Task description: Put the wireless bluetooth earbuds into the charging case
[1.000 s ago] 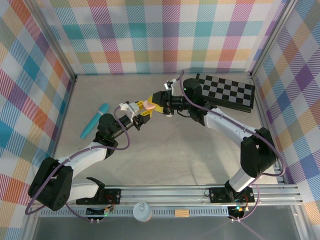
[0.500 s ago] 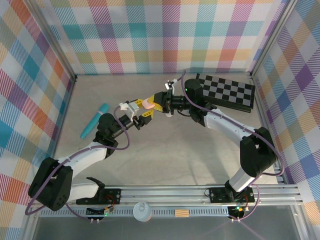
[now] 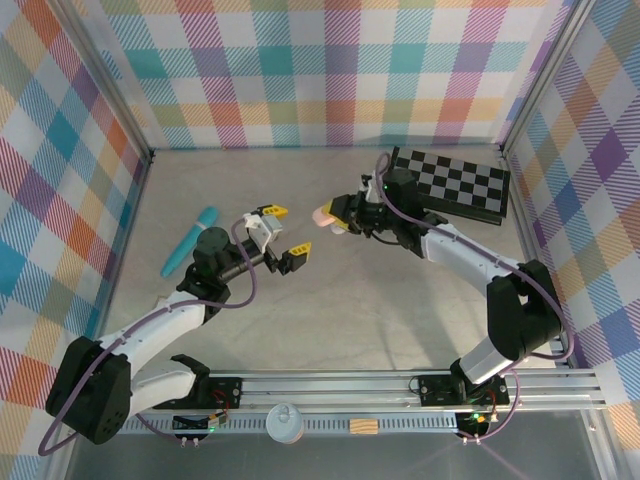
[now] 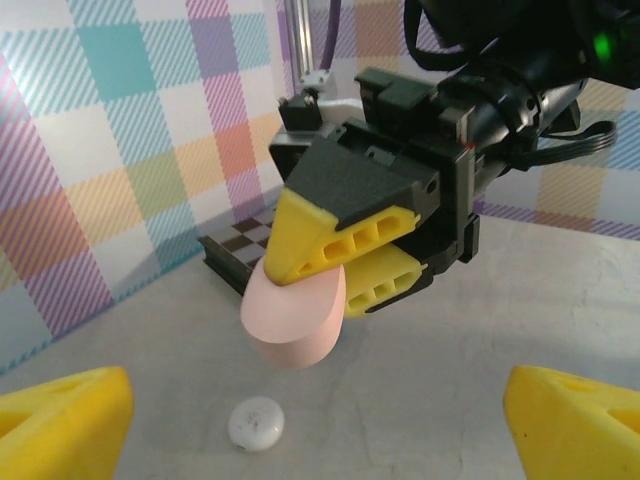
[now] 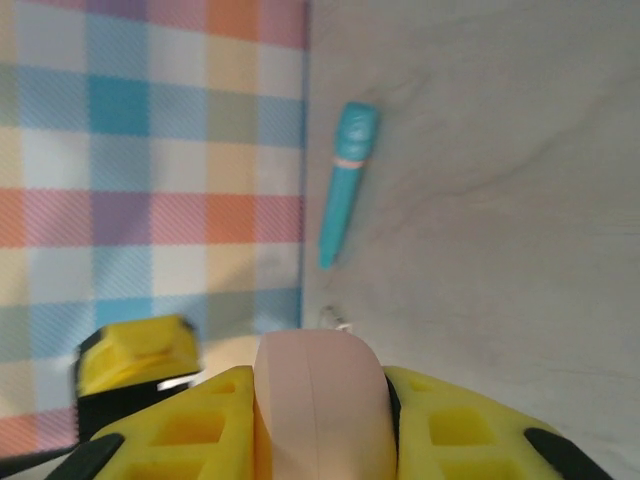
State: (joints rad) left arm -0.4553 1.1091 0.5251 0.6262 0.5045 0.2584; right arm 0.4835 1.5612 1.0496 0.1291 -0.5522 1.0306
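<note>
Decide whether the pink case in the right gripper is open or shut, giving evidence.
Shut: the pink case, clamped in the right gripper, shows as one smooth pebble with no lid raised or gap.

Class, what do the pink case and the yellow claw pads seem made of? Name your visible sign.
Pink case: probably smooth matte plastic, evenly coloured, rounded edges. Yellow pads: likely rigid plastic, matte, with moulded slots, though rubber is possible.

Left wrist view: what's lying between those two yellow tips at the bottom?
A small white rounded bit lies on the table there; the right gripper holds a pink case higher up.
</note>
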